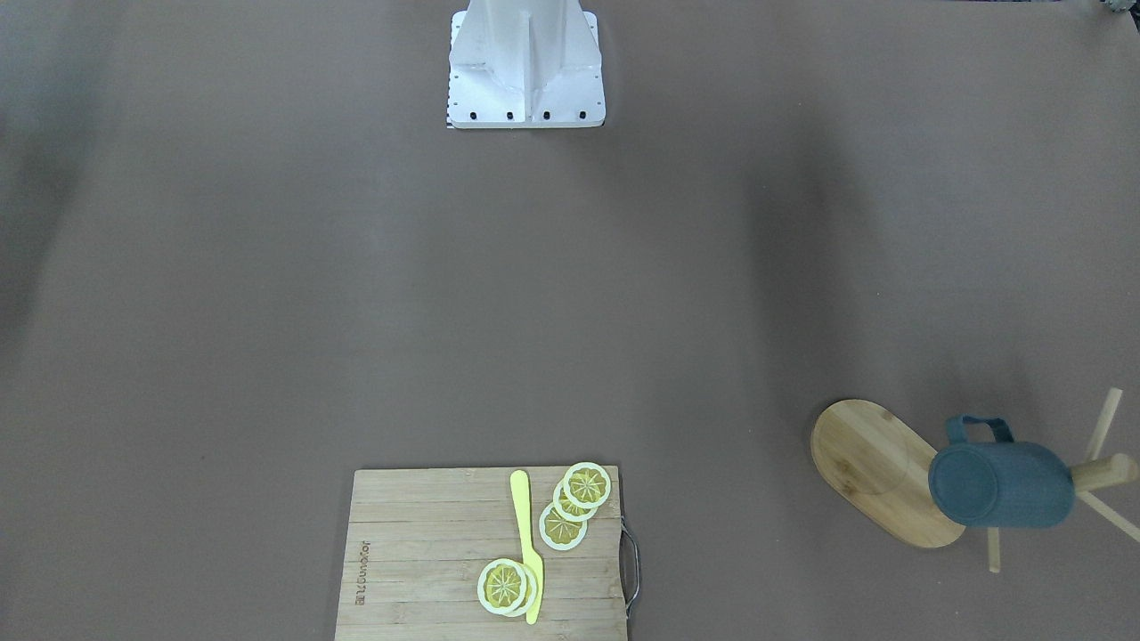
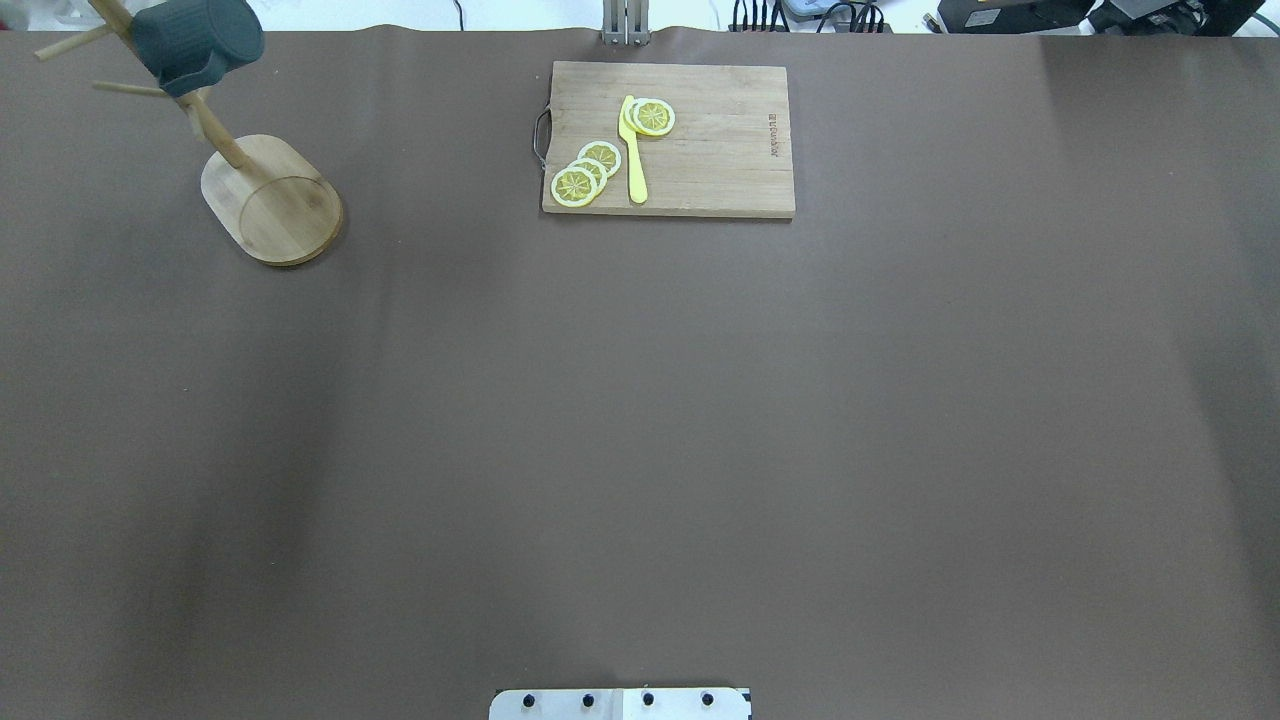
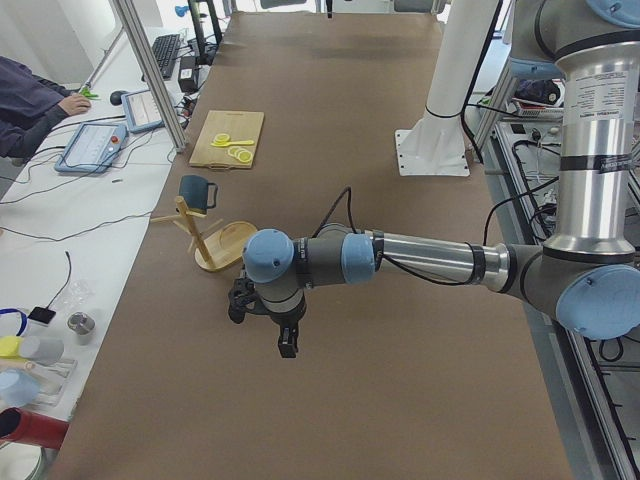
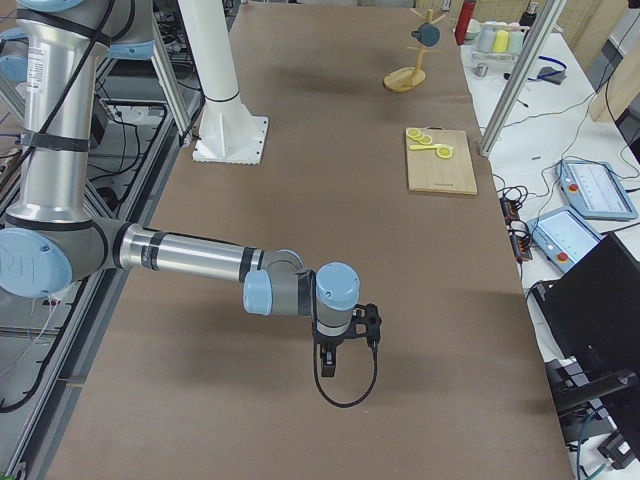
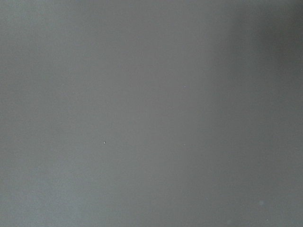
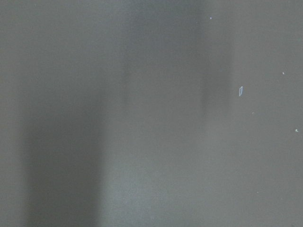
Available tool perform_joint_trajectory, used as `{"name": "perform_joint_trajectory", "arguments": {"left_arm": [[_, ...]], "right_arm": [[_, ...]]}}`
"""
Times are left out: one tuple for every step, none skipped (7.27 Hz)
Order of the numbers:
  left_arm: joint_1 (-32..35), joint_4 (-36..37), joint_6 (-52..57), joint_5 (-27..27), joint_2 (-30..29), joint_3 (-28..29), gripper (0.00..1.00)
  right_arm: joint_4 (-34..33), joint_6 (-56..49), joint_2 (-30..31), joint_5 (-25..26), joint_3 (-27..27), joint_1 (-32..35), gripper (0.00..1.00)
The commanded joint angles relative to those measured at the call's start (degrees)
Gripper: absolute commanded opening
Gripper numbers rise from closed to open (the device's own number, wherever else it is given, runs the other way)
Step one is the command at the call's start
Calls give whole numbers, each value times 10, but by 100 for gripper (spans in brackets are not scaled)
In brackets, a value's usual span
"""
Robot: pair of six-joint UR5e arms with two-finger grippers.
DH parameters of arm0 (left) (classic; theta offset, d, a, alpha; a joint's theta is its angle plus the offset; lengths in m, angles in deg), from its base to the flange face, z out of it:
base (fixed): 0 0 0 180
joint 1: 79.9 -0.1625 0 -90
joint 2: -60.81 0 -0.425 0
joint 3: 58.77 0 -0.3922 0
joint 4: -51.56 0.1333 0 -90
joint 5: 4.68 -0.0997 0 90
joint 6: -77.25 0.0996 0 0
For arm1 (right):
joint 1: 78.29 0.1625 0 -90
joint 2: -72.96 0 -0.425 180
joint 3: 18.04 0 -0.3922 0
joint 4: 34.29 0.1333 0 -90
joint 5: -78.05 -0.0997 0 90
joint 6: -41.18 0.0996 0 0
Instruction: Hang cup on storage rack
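Note:
The slate-blue cup (image 1: 997, 485) sits with its mouth over a peg of the bamboo storage rack (image 1: 877, 472), high above the rack's oval base. It also shows in the overhead view (image 2: 195, 40) with the rack (image 2: 275, 200) at the far left corner. My left gripper (image 3: 262, 325) hovers over bare table a short way from the rack (image 3: 225, 245) and the cup (image 3: 197, 190). My right gripper (image 4: 345, 350) hangs over the table's other end, far from the cup (image 4: 427, 35). I cannot tell whether either gripper is open or shut. Both wrist views show only bare table.
A wooden cutting board (image 2: 720, 150) with lemon slices (image 2: 585, 175) and a yellow knife (image 2: 633, 150) lies at the far middle edge. The white robot base (image 1: 525, 71) stands at the near edge. A person sits at a side desk (image 3: 40, 100).

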Motion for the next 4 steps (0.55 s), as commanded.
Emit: {"name": "perform_joint_trajectory", "arguments": {"left_arm": [[0,0,0,0,0,-4,99],[0,0,0,0,0,-4,99],[0,0,0,2,1,-5,99],[0,1,0,2,1,-6,99]], "right_arm": [[-2,0,4,-1,7,0,100],[-3,0,4,-6,7,0,100],[-1,0,5,-11,7,0,100],[-1,-1,6,-12,7,1,100]]}}
